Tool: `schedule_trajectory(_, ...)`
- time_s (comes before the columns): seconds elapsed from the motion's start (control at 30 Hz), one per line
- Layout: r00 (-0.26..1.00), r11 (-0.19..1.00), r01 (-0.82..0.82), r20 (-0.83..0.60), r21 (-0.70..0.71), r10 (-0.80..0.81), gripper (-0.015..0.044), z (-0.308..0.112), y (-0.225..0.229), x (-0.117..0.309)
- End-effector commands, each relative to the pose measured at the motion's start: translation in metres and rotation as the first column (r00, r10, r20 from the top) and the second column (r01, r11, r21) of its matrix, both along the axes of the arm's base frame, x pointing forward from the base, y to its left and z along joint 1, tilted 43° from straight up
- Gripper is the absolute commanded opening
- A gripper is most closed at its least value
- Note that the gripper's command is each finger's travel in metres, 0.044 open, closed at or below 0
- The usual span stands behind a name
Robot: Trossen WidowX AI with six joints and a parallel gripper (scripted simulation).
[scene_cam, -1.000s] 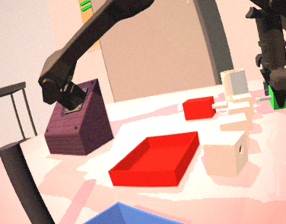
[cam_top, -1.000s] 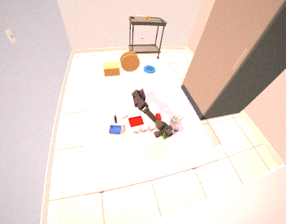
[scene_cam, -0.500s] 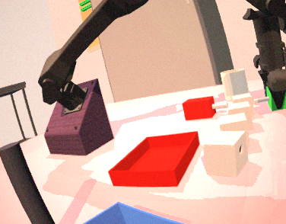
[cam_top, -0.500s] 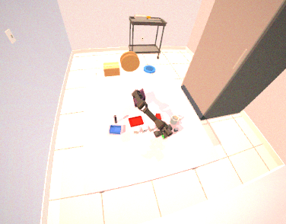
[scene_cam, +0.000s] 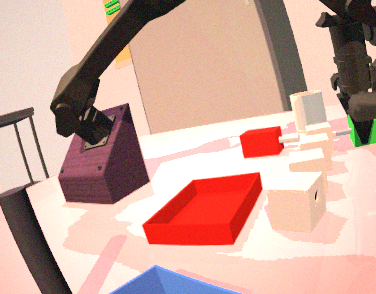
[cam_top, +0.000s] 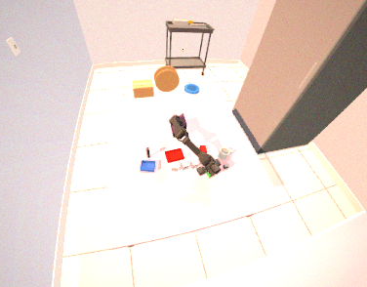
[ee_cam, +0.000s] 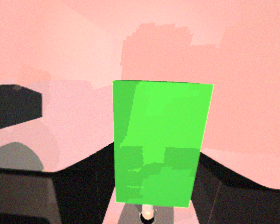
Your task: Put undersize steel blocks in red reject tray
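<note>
Closed firmly on the green GO gauge (cam_top: 209, 174) (scene_cam: 373, 131) (ee_cam: 161, 130) with the tool (cam_top: 208, 173) (scene_cam: 363, 134) (ee_cam: 151, 143), at the near right of the tabletop (cam_top: 163, 195) (scene_cam: 287, 265) (ee_cam: 241, 65). Pointing from the green handle toward the row of blocks in the exterior view, with a slim metal pin; too small to tell whether touching or entering a hole.

Just left of the tool from above, lined up in a row, pale steel blocks (cam_top: 175, 169) (scene_cam: 296, 200). Standing outside the red reject tray, beside its near edge. Open in one side face, with a round hole, on the largest-looking block in the exterior view.

Farther left, a blue tray (cam_top: 148, 166) (scene_cam: 142, 287). Between, slightly farther, the red reject tray (cam_top: 175, 155) (scene_cam: 192, 235). To the right, a pale mug (cam_top: 224, 154) (scene_cam: 308, 110). Beyond the blue tray, an upright black cylinder (cam_top: 148, 152) (scene_cam: 34, 245). Past the blocks, a red handle (cam_top: 202, 148) (scene_cam: 262, 142) with a pale pin.

Farther still, a purple wedge base (cam_top: 183, 118) (scene_cam: 107, 170) under the arm. At the far side, a blue ring (cam_top: 191, 92), a yellow-orange box (cam_top: 142, 92), an orange disc (cam_top: 166, 79), then a dark cart (cam_top: 189, 29) (scene_cam: 23, 155).
</note>
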State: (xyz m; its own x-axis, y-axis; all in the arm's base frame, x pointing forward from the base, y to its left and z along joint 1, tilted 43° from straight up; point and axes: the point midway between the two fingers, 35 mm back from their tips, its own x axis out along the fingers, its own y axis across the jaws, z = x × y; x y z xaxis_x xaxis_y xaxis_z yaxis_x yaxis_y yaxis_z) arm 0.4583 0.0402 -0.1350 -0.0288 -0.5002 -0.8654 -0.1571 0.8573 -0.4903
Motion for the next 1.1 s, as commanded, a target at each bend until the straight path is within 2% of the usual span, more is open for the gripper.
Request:
schedule_trajectory(0.0,1.000,1.000,-0.005,0.003,-0.002,0.005,0.0000,0.0026,-0.0002,0.0007)
schedule_trajectory(1.07,1.000,1.000,-0.005,0.003,-0.002,0.005,0.0000,0.0027,0.0037,0.0064)
